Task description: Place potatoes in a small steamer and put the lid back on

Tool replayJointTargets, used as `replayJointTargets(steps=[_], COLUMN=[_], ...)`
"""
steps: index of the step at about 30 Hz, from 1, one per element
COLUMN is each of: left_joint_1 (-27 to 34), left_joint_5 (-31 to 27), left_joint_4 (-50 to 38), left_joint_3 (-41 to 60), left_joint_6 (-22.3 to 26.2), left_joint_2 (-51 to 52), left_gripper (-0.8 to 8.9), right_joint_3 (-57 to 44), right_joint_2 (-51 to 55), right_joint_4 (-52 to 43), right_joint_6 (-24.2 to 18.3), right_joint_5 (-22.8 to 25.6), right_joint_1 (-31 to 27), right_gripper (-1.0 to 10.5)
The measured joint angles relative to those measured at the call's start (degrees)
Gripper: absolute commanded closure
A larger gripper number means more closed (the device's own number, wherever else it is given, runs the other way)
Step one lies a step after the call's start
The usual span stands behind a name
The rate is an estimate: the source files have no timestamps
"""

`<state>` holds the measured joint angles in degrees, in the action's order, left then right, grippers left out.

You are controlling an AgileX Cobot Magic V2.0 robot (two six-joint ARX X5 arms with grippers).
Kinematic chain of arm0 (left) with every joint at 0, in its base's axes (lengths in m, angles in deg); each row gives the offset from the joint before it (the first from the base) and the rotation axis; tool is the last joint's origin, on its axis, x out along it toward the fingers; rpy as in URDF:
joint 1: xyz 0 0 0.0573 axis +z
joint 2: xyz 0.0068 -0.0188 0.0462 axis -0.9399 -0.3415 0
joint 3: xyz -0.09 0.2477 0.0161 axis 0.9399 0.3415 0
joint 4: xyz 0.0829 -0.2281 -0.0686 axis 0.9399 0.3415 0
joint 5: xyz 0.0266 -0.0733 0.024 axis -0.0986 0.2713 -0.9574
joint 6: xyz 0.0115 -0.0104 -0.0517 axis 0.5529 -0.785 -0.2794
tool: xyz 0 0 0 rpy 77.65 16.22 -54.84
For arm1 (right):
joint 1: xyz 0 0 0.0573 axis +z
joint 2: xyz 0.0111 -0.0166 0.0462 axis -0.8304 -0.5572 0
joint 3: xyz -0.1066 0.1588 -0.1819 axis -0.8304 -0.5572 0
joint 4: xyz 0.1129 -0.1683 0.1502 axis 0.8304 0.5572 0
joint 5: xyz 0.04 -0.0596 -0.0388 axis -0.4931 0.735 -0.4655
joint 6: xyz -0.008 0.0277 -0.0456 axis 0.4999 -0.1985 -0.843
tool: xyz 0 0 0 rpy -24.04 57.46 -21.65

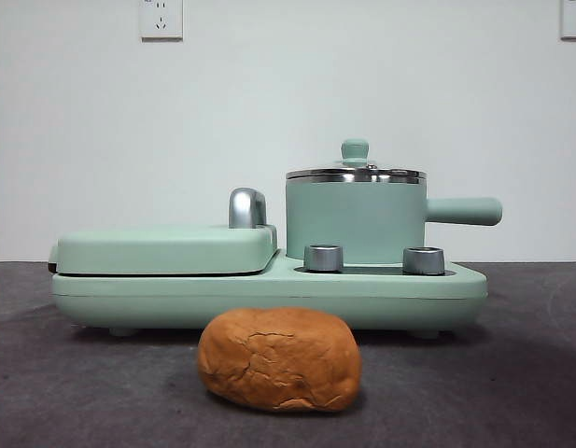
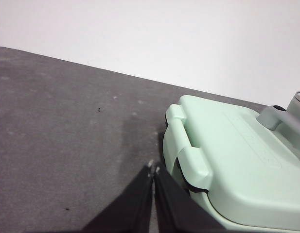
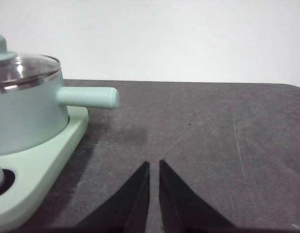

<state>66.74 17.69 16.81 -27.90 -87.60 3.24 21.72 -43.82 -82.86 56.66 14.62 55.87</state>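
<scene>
Bread roll (image 1: 279, 360) sits on the worktop (image 1: 82, 392), front and centre, just in front of the appliance base (image 1: 269, 291) and apart from it. Nothing touching it. From the bread roll the small steamer (image 1: 355, 222) is at about 1 o'clock, seated on the base behind the two steel dials (image 1: 323, 258), side handle (image 1: 463, 211) pointing to 3 o'clock. Lid (image 1: 355, 172) is on the pot, steel rim seated, green knob up. Flat griddle cover (image 1: 166, 248) with chrome handle (image 1: 247, 207) is at 11 o'clock from the bread roll, shut; not part of the job.

Step in hand: none begun. Lid on, bread roll not in the pot.

My left gripper (image 2: 154, 168) hangs over bare worktop just beside the griddle's end, jaws pressed nearly together, holding nothing. My right gripper (image 3: 154, 163) hangs over bare worktop on the handle side of the steamer, handle tip (image 3: 112, 97) at about 10 o'clock from it; jaws close with a thin gap, holding nothing. Neither shows in the front view.

Next move, my read: lid comes off first. Right gripper is nearer the pot, so it should spread, come down over the knob, pinch it and lift straight up. Knob is small, so centring matters; an off-centre pinch could tilt the glass lid.

Then left takes the bread roll. It looks about as wide as the pot, so a wide spread and a square drop.
</scene>
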Motion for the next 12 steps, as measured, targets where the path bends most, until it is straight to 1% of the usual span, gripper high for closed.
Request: replayJointTargets(steps=[4, 7, 9, 12], left_joint_1=[0.0, 0.0, 0.0, 0.0], left_joint_5=[0.0, 0.0, 0.0, -0.1], left_joint_4=[-1.9, -4.4, -4.2, -1.8], left_joint_3=[0.0, 0.0, 0.0, -0.6], left_joint_6=[-1.6, -3.9, -5.3, -6.6], left_joint_2=[0.0, 0.0, -0.3, -1.9], left_gripper=[8.07, 8.05, 8.05, 8.05], right_joint_3=[0.0, 0.1, 0.9, 3.9], right_joint_2=[0.0, 0.0, 0.0, -0.4], right_joint_4=[-2.1, -2.4, 0.3, 5.2], right_joint_6=[4.1, 8.6, 11.9, 15.1], right_joint_5=[0.0, -0.6, -2.3, -2.9], right_joint_1=[0.0, 0.0, 0.0, 0.0], right_gripper=[9.3, 9.3, 9.3, 9.3])
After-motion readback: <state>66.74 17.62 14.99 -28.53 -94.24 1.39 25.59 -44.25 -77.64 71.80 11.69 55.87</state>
